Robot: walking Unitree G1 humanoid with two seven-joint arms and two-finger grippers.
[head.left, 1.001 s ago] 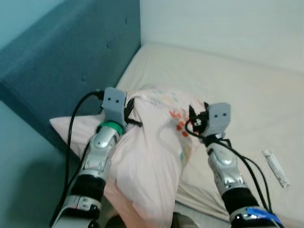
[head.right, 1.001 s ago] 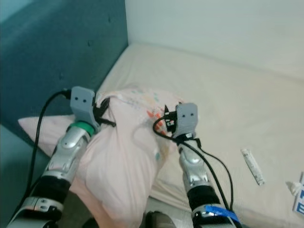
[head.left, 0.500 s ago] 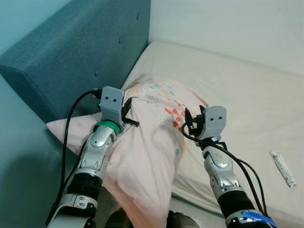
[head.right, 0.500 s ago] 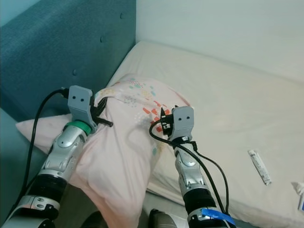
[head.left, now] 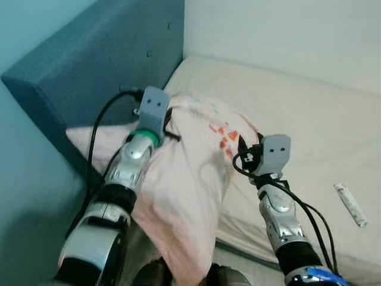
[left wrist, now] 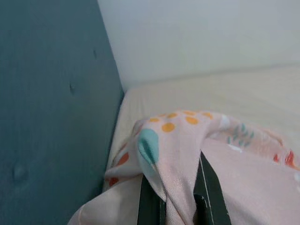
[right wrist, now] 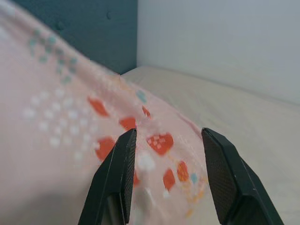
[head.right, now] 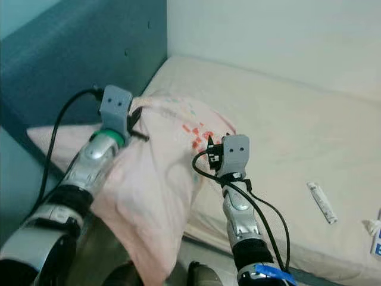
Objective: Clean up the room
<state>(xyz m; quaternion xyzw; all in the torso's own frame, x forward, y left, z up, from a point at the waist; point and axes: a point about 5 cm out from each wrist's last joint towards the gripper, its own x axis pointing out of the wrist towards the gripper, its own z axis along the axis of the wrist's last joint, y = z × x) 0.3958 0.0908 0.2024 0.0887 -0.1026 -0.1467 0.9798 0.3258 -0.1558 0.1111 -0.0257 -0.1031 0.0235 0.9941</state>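
Observation:
A pale pink pillow [head.left: 190, 173] with red and teal prints hangs over the near left corner of the bed, its top lifted. My left gripper [left wrist: 176, 201] is shut on a fold of the pillow's top edge, close to the blue headboard [head.left: 101, 65]; the fabric is bunched between its black fingers [left wrist: 208, 187]. On the pillow's right side, my right gripper [right wrist: 168, 137] stands open, and the printed cloth lies just beyond its fingertips. From the head camera the right gripper [head.left: 244, 150] is level with the pillow's red prints.
The cream mattress [head.left: 309, 119] runs back to a white wall. A white tube [head.left: 350, 204] lies on it at the right, and a blue and white item [head.right: 376, 238] sits at the far right edge. The headboard closes off the left side.
My left arm has reached forward and carried the pillow's top edge closer to the headboard. The right gripper stays beside the pillow. The camera has shifted a little.

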